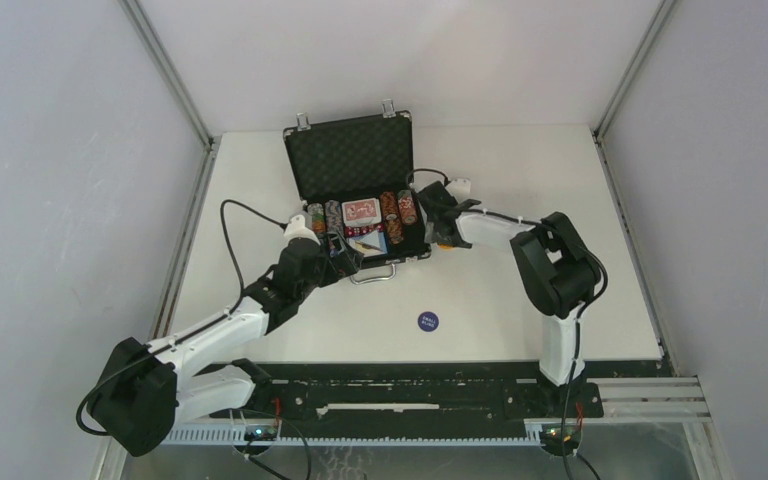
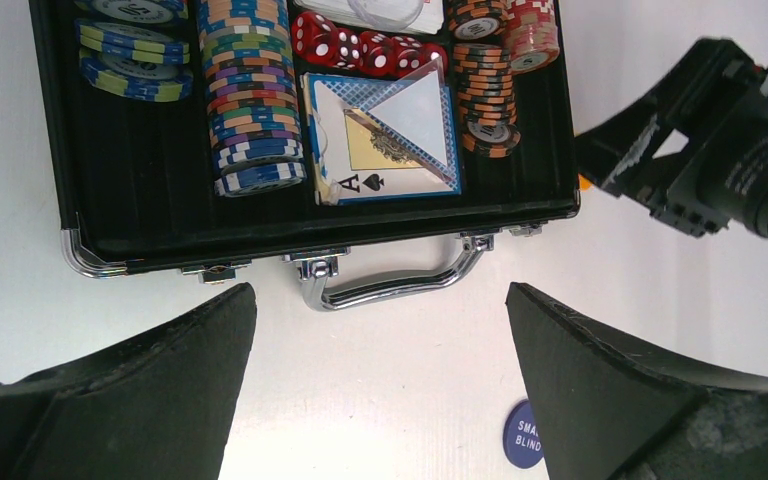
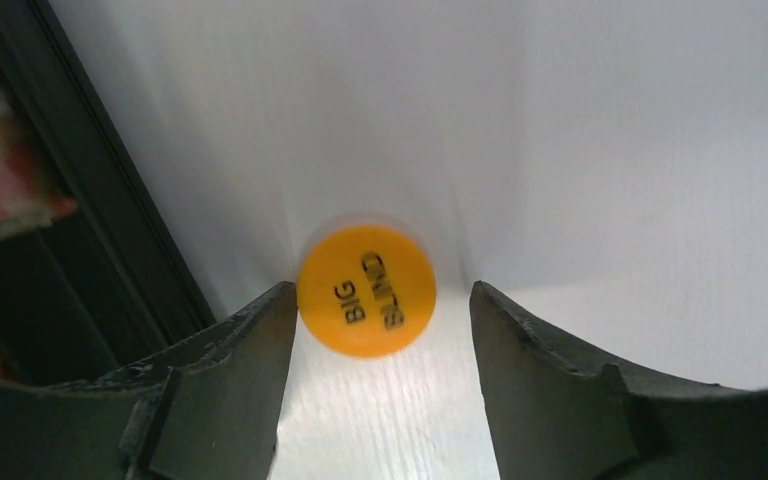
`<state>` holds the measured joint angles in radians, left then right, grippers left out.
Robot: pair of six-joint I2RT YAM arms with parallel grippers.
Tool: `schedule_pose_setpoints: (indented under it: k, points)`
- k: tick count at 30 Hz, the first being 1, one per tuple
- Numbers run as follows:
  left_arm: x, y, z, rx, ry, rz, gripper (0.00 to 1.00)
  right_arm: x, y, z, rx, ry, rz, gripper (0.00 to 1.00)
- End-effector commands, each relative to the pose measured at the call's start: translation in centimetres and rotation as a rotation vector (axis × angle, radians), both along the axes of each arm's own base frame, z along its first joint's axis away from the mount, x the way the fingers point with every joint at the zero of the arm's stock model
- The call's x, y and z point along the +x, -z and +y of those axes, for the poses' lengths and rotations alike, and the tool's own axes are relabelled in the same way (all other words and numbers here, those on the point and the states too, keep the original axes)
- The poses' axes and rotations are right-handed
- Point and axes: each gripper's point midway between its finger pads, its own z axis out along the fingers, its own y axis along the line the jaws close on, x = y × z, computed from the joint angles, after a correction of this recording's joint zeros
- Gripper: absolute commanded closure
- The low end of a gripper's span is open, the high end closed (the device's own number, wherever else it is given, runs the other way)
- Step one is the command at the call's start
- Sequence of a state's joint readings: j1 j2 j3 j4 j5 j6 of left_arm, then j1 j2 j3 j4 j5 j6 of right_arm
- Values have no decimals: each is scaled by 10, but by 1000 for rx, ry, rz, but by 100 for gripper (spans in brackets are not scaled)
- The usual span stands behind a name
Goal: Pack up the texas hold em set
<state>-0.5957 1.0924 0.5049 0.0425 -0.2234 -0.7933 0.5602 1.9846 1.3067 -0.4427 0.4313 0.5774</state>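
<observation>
Right gripper [image 3: 380, 292], spread apart, straddles the orange Big Blind disc [image 3: 365, 290]; left gripper [image 2: 380, 292] likewise spread wide.

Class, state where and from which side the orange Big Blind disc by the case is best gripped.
Probably pinch its opposite rim edges, coming straight down: the orange disc lies flat on the table, thin, and the case wall stands close beside one edge.

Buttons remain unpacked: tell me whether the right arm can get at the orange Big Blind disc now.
Probably yes. The right gripper is open and straddles the orange disc, which lies flat on the bare table beside the case wall. Nothing sits between them.
</observation>
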Motion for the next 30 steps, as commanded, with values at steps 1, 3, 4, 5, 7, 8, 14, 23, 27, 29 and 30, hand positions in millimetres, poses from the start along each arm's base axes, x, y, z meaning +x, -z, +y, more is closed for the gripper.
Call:
schedule_pose_setpoints:
  k: [1, 3, 4, 5, 7, 8, 14, 23, 27, 29, 30]
  points:
    - [6, -22, -9, -39, 20, -58, 0, -48, 14, 0, -33, -41, 84, 28]
    - [6, -22, -9, -41, 21, -59, 0, -58, 15, -2, -31, -38, 86, 29]
    - [6, -23, -9, -43, 21, -60, 0, -63, 15, -2, -27, -40, 86, 29]
    - [5, -23, -9, -44, 22, -59, 0, -66, 15, -1, -19, -42, 84, 29]
    - [5, -24, -9, -46, 24, -61, 0, -70, 18, -1, -11, -46, 83, 29]
    - [5, -23, -9, -47, 25, -60, 0, -69, 19, -3, -18, -43, 79, 29]
    - [5, -23, -10, -48, 26, -60, 0, -50, 12, -2, 30, -45, 38, 27]
    - [6, -22, -6, -30, 13, -62, 0, -16, 20, -6, 27, -38, 63, 24]
    - [7, -20, -5, -22, 8, -60, 0, -8, 22, -5, 26, -35, 63, 24]
    - [7, -19, -6, -20, 10, -56, 0, -6, 23, -7, 32, -28, 64, 23]
    - [8, -19, -6, -20, 10, -55, 0, -5, 23, -8, 33, -27, 65, 24]
